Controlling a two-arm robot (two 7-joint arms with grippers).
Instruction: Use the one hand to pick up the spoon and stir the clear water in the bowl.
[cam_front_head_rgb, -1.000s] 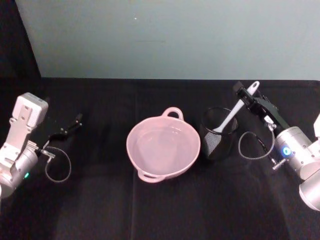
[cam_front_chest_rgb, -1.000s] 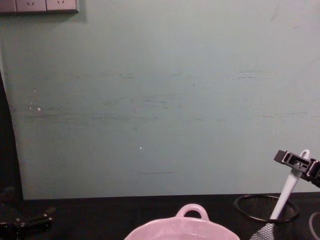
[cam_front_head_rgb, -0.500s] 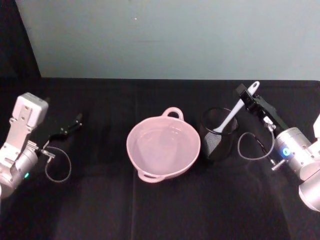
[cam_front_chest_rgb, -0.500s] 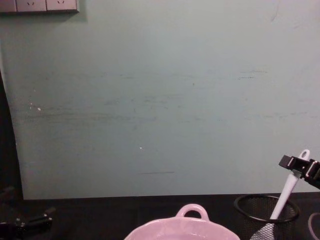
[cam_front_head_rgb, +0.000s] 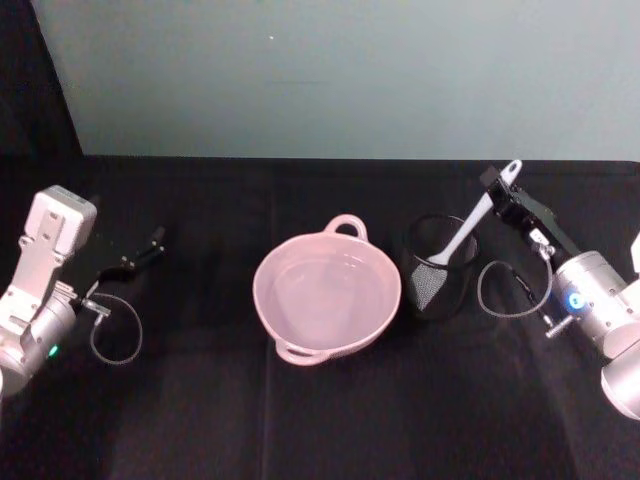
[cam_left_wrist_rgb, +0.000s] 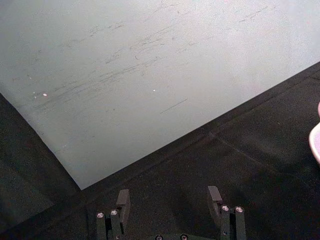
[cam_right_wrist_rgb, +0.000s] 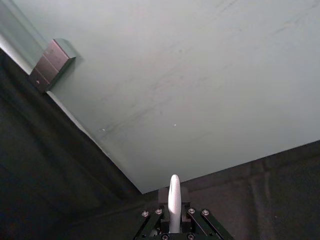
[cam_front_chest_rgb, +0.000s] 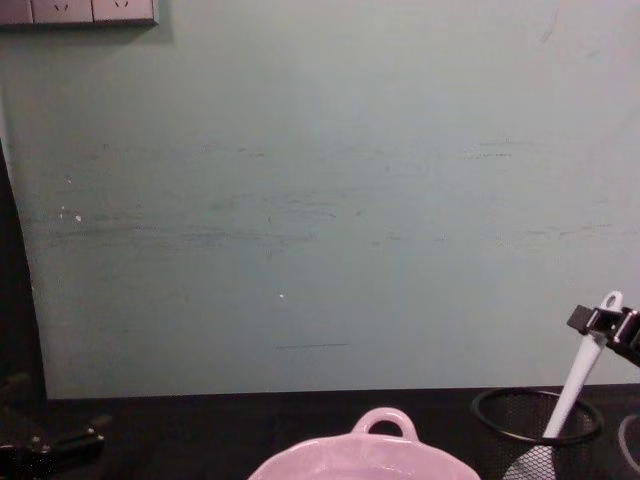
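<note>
Black left gripper (cam_front_head_rgb: 152, 243) rests at the table's left, fingers spread, empty. Pink bowl (cam_front_head_rgb: 263, 298) at centre holds clear water (cam_front_head_rgb: 325, 290). Beside it, the spoon (cam_front_head_rgb: 464, 233) stands tilted in a mesh cup (cam_front_head_rgb: 437, 288), the right gripper (cam_front_head_rgb: 493, 186) clamped on its handle.

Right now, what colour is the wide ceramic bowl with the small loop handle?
The wide ceramic bowl is plain pale pink; the head view shows it best.

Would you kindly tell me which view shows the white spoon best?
The head view: the spoon shows whole, blade in the mesh cup, handle end in the right gripper. The chest view crops the blade; the right wrist view catches the handle tip between the fingers. The left gripper idles far left.
</note>
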